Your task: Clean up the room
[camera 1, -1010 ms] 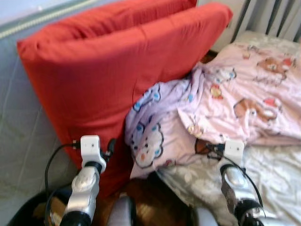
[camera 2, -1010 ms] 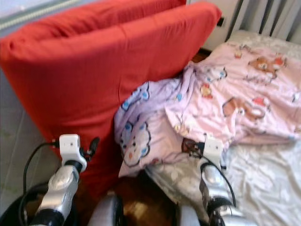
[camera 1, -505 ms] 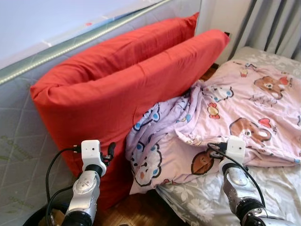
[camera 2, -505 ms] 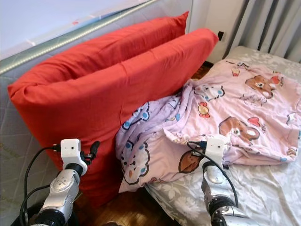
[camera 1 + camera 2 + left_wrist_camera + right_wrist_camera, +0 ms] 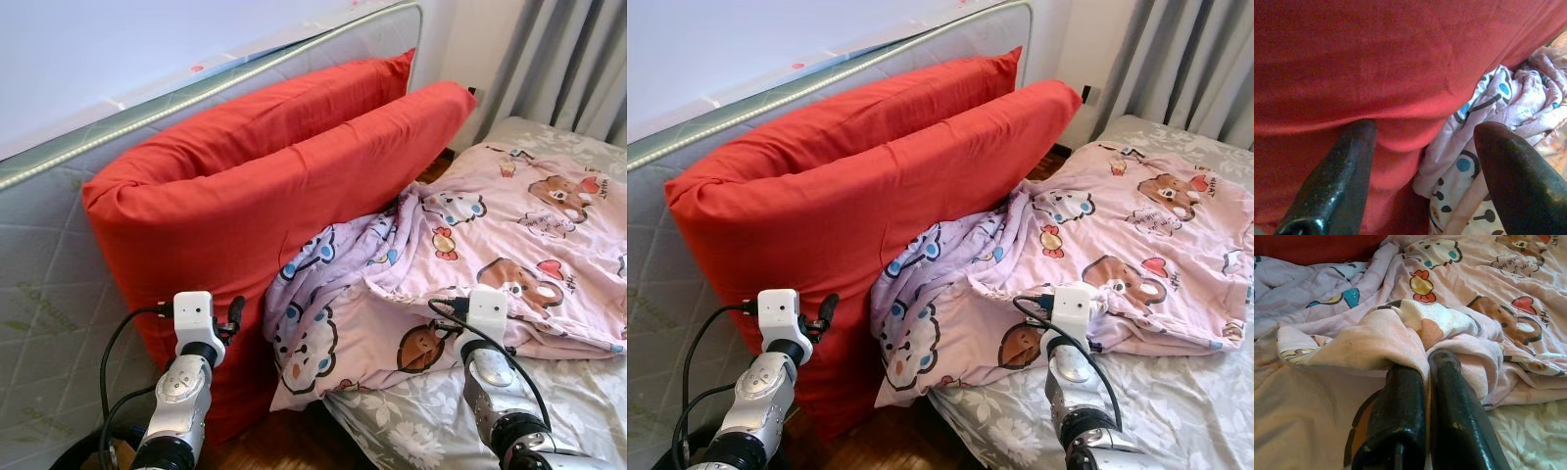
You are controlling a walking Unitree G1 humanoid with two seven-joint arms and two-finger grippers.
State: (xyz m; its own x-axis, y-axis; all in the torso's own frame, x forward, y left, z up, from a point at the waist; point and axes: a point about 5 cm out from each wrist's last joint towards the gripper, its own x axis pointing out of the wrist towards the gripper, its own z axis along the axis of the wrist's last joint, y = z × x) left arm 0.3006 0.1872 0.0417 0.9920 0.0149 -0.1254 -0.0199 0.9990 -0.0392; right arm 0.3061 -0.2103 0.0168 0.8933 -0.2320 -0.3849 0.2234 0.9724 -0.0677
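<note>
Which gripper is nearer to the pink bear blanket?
Right. The right gripper is shut on a fold of the pink bear blanket; the left gripper is open, facing the red pillow.

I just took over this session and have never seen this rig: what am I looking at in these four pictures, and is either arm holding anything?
The two wide pictures come from the robot's head, looking down at its two silver arms. The other two come from cameras on each wrist, looking along the black fingers. The right gripper is shut on a fold of the pink cartoon blanket, which lies rumpled across the bed. The left gripper is open and holds nothing, close to the big red cushion that leans on an upright mattress.
</note>
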